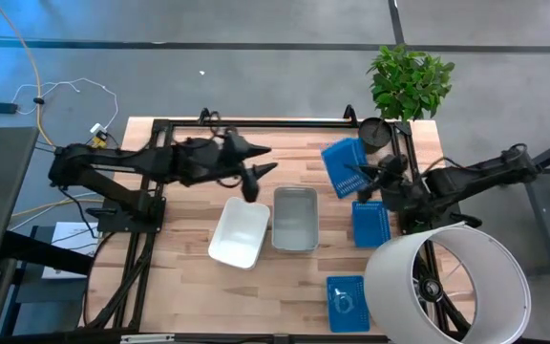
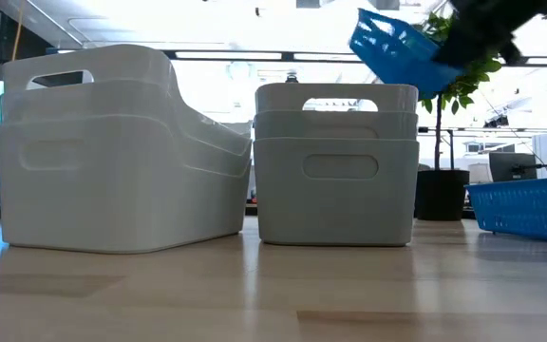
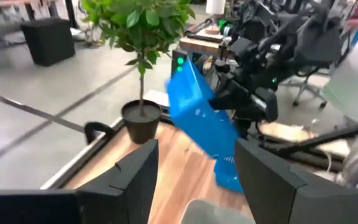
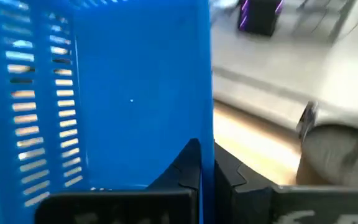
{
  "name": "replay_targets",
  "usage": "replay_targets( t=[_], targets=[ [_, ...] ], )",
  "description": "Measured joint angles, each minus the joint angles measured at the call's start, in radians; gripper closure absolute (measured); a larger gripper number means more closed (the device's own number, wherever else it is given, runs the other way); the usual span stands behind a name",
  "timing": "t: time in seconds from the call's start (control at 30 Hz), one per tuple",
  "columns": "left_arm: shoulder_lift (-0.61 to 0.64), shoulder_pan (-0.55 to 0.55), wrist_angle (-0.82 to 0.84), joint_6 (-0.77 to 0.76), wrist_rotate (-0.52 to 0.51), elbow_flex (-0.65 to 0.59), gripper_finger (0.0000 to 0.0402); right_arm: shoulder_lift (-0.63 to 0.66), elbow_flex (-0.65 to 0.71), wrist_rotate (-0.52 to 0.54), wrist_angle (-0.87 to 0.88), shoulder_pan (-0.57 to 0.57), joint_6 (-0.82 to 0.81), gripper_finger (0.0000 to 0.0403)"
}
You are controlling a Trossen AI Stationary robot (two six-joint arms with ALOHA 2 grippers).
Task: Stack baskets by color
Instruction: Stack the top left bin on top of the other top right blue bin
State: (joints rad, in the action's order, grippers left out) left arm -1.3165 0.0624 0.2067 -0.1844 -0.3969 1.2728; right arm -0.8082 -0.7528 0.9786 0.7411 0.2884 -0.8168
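Blue mesh plastic basket hung tilted, clamped in my right tool; my left tool gaped empty above the white plastic basket.

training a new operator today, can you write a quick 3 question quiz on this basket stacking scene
1. True or false: the right gripper is shut on the lifted blue basket.
2. Which basket sits turned at an angle on the table? A) the white basket B) the grey basket C) the blue basket near the front edge
3. Fill in: the left gripper is ____ and hovers over the white basket's far end.

Key: 1 true; 2 A, in the low view it stands turned at an angle beside the grey one; 3 open.
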Motion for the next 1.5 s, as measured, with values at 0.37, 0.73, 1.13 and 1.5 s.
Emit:
replay_targets(
  t=[0.37, 0.73, 1.13, 1.5],
  targets=[
    [0.163, -0.082, 0.144, 0.008, -0.142, 0.0, 0.0204, 0.017, -0.176, -0.477, 0.591, 0.034, -0.638, 0.0403],
    [0.205, -0.216, 0.302, -0.088, -0.325, 0.0, 0.0204, -0.019, -0.116, -0.609, 0.656, 0.199, -1.021, 0.0403],
    [0.205, -0.247, 0.299, -0.076, -0.356, 0.0, 0.0204, -0.208, -0.122, -0.652, 0.677, 0.401, -1.251, 0.0403],
    [0.205, -0.247, 0.298, -0.075, -0.356, 0.0, 0.0204, -0.235, -0.119, -0.642, 0.79, 0.364, -1.197, 0.0403]
  ],
)
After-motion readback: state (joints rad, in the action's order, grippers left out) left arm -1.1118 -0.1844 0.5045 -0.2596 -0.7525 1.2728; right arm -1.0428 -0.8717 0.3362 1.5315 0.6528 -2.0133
